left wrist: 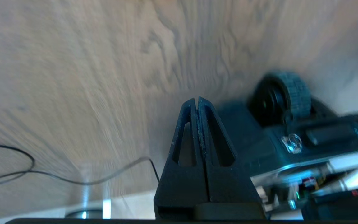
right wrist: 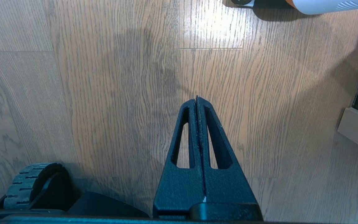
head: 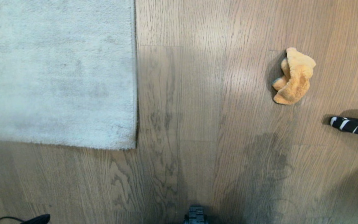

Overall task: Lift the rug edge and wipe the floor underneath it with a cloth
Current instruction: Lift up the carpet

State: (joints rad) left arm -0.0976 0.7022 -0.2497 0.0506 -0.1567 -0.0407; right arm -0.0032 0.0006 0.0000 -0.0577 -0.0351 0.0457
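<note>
The rug (head: 57,71) lies flat on the floor (head: 179,109), with its near corner toward the middle of the head view. The cloth (head: 294,77) sits crumpled on the bare planks, well apart from the rug's edge, on the robot's right. A black-and-white striped object (head: 353,126) lies near it. The left gripper (left wrist: 196,100) hangs above the floor beside a thin black cable (left wrist: 26,174), its fingers pressed together and empty. The right gripper (right wrist: 196,99) is also closed on nothing, over bare planks.

Head camera looks straight down on the floor (head: 197,93) from high up; both wrist cameras sit low behind their tools, sharing planks and base wheel (right wrist: 33,183).
</note>
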